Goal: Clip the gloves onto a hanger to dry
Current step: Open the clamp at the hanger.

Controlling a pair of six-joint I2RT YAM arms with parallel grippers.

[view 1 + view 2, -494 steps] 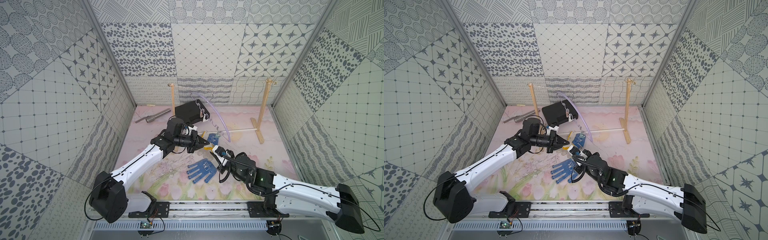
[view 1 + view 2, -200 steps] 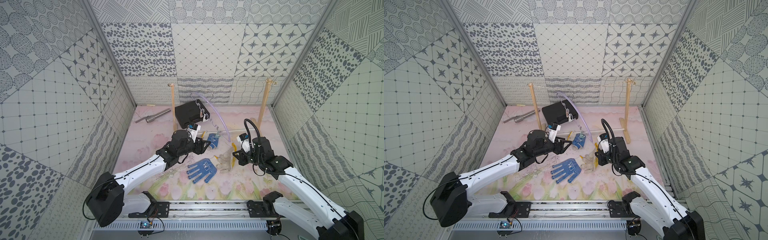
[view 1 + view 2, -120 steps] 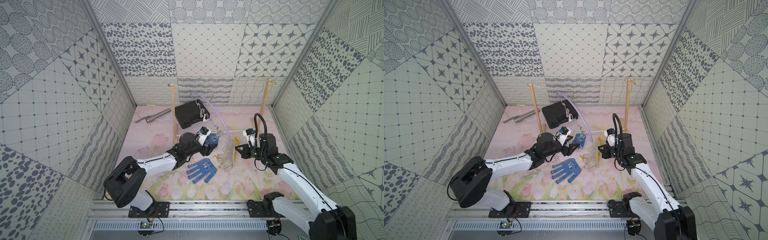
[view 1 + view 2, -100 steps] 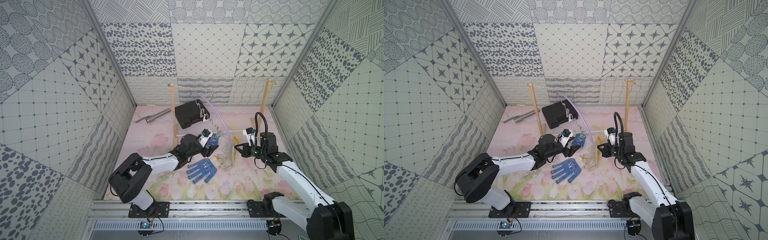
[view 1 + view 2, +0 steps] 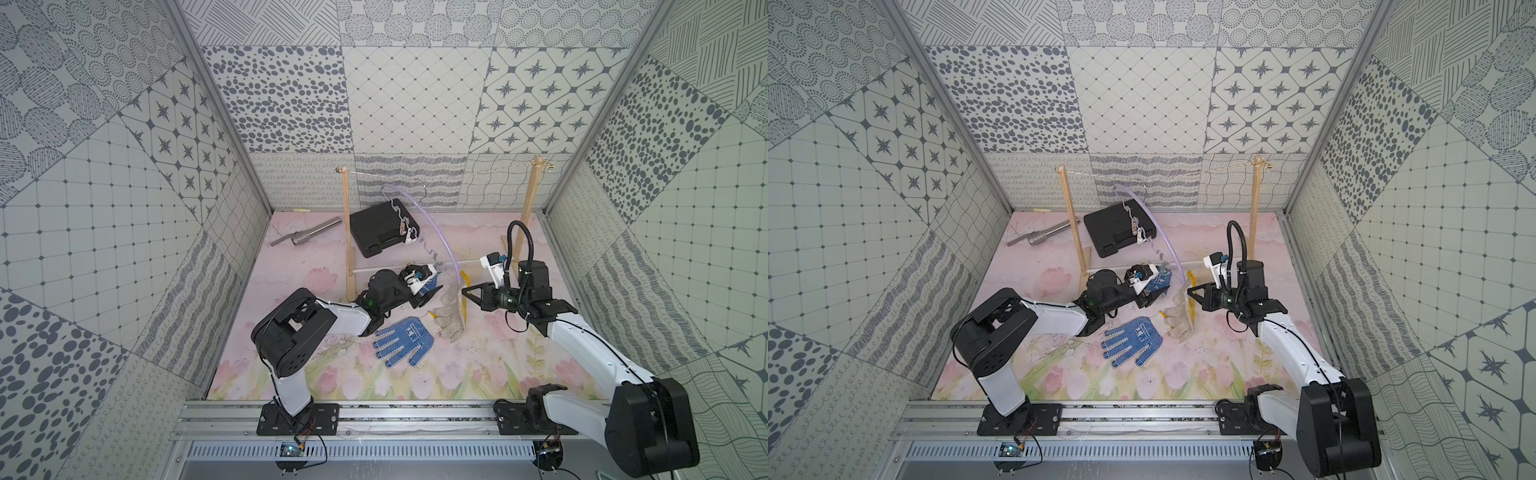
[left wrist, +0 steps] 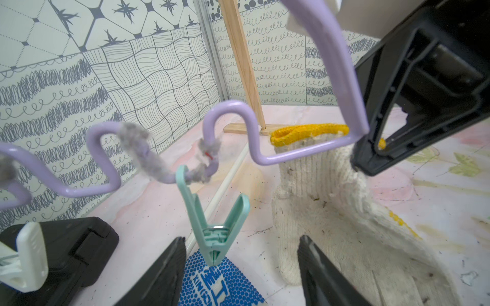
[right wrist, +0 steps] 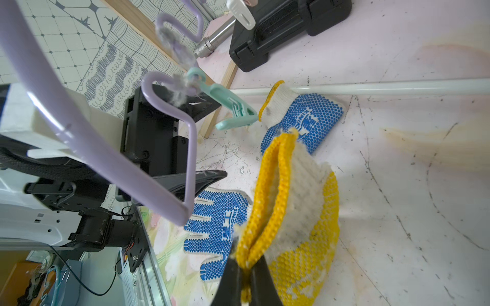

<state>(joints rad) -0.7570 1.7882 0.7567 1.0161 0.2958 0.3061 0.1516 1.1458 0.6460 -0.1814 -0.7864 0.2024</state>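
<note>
Robot lab cell: patterned panel walls [image 5: 415, 104]

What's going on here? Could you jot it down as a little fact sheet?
Right gripper: shut on the cuff of the yellow-dotted glove, raised beside the hanger
Left gripper: open, at the mint peg on the hanger's wavy bar
Blue glove: flat on the table, dots up
Second blue glove: below the peg; clipped or not, unclear

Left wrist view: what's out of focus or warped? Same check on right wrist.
Left wrist view: mint peg and yellow-dotted glove knit crisp; left fingers at the frame edge soft; wide lens tilts the wooden post. Right wrist view: near hanger arc smeared, glove cuff sharp, right fingers blurred. Both top views: even light, no hard shadows.
</note>
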